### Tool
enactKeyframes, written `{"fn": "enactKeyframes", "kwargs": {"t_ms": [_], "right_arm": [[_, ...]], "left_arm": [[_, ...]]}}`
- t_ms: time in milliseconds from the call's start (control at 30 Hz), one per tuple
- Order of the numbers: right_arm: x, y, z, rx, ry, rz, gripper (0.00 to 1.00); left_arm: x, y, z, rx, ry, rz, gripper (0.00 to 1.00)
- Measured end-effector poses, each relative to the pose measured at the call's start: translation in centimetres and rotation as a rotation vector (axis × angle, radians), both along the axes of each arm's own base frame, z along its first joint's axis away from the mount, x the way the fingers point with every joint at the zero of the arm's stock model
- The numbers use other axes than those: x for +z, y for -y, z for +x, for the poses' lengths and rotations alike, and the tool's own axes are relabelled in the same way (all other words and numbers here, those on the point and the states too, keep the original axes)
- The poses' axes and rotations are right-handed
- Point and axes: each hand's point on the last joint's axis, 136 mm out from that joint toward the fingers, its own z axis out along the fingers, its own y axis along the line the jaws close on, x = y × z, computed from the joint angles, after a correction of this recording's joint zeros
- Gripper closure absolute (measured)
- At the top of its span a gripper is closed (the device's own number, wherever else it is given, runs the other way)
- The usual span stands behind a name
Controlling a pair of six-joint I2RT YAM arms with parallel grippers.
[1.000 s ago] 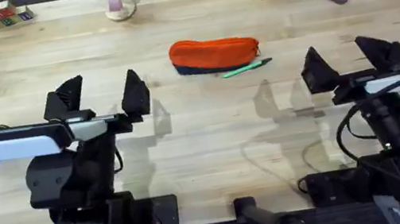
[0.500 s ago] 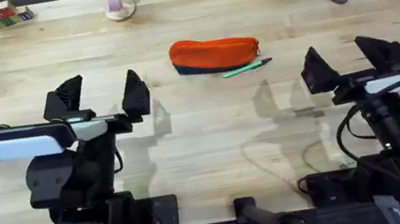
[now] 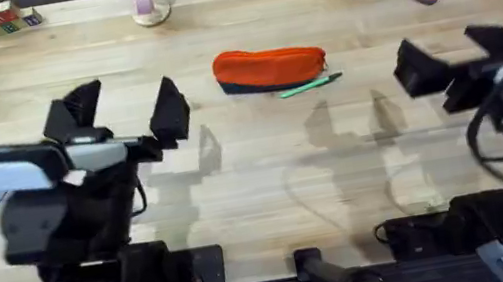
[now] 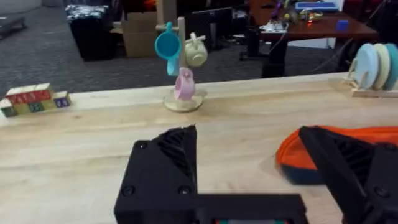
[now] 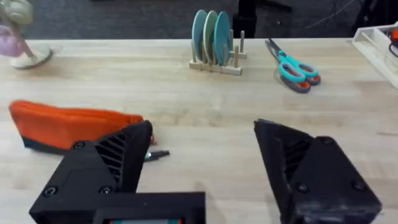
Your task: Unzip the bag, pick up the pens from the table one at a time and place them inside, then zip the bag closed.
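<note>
Overhead: bag (image 3: 269, 66) at twelve o'clock from tabletop (image 3: 237, 174) centre, zipped, one pen (image 3: 309, 84) touching its near edge. Likely soft and light, prone to sliding; best pinned at one end while pulling the zipper tab. Left tool (image 3: 120, 109) and right tool (image 3: 465, 51) both spread wide, empty, well apart from it.
</note>
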Motion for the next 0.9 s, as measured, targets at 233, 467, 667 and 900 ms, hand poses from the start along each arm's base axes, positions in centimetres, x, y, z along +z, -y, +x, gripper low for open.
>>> {"fn": "enactKeyframes", "kwargs": {"t_ms": [233, 467, 667, 900], "right_arm": [[3.6, -0.5, 2.9, 0.030, -0.134, 0.012, 0.006], [5.9, -1.7, 6.1, 0.091, -0.321, 0.045, 0.005], [7.8, -2.8, 8.1, 0.151, -0.385, 0.075, 0.005], [8.3, -3.6, 8.3, 0.196, -0.384, 0.094, 0.004]], "left_arm": [[4.3, 1.2, 1.6, -0.068, -0.046, 0.013, 0.010], [7.2, 2.7, 4.8, -0.163, -0.203, 0.031, 0.010], [8.1, 4.9, 7.3, -0.322, -0.367, 0.118, 0.009], [6.9, 6.4, 10.6, -0.476, -0.466, 0.245, 0.010]]}}
